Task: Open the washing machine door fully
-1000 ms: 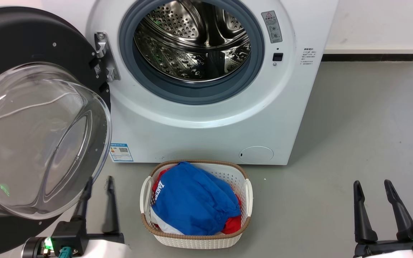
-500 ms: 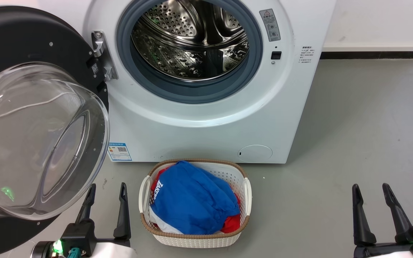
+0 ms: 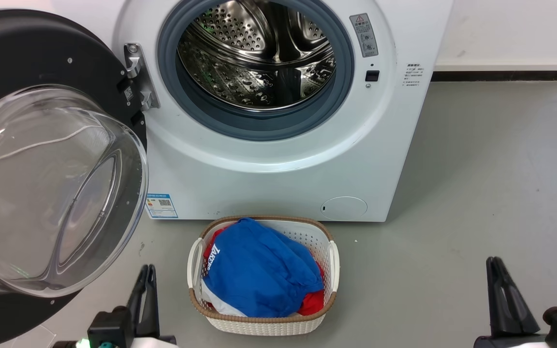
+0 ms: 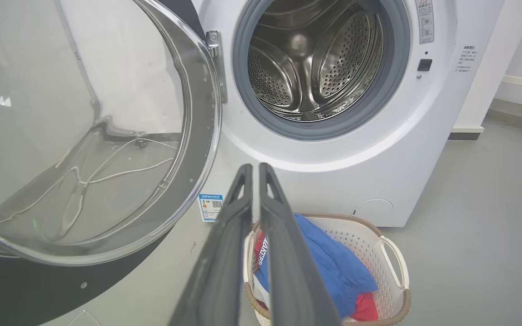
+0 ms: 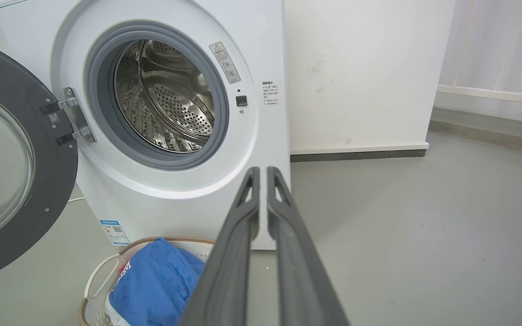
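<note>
Watching the washing machine door hanging wide open off the left side of the washing machine, we're seeing it lying just up-left of our left gripper, the nearer one, pinched together on nothing, the right gripper likewise.

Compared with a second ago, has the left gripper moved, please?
Yes. Against the laundry basket, the left gripper has drawn back down the head view and shut.

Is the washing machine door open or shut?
Open. The door stands swung out to the left, leaving the drum uncovered.
</note>
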You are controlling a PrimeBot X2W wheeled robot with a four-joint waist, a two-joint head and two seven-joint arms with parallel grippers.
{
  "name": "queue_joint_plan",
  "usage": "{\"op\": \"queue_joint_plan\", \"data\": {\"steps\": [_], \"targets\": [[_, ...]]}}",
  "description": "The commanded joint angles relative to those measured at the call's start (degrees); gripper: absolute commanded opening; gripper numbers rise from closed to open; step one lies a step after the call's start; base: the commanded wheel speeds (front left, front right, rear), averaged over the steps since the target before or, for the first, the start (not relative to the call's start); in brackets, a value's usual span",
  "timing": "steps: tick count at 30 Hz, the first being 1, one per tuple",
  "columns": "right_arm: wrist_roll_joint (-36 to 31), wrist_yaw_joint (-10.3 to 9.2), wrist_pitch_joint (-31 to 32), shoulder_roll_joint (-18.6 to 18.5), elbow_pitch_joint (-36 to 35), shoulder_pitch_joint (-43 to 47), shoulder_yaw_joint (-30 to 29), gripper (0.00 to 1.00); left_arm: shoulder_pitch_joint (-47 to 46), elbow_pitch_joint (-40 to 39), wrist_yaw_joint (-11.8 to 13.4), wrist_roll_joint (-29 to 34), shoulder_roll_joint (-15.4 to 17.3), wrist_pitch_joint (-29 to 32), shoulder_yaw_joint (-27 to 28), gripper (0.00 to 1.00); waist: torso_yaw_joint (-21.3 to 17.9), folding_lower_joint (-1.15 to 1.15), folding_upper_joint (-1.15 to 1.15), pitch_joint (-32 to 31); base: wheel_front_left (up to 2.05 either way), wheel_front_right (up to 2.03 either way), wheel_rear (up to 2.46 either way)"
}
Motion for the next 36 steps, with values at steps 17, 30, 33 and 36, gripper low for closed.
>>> {"op": "queue_joint_plan", "data": {"steps": [17,30,33,36], "targets": [[19.4,0.0,3.6,-1.1,3.5,-3.4,0.7,0.0,-2.3,2.0,-1.8,-19.3,0.0,4.8,1.5,0.0,-0.2,0.0,0.0,0.2,0.0,0.0,0.0],[32.1,0.0,6.1,-1.5,5.6,-5.8,0.9,0.0,-3.9,2.8,-3.0,-32.2,0.0,7.8,2.3,0.0,-0.3,0.0,0.0,0.3,0.0,0.0,0.0],[33.9,0.0,6.5,-1.6,5.8,-6.1,0.9,0.0,-4.1,2.9,-3.1,-34.0,0.0,8.3,2.5,0.0,-0.4,0.0,0.0,0.3,0.0,0.0,0.0],[36.5,0.0,7.0,-1.7,6.3,-6.6,0.9,0.0,-4.5,3.1,-3.4,-36.6,0.0,8.9,2.7,0.0,-0.4,0.0,0.0,0.3,0.0,0.0,0.0]]}}
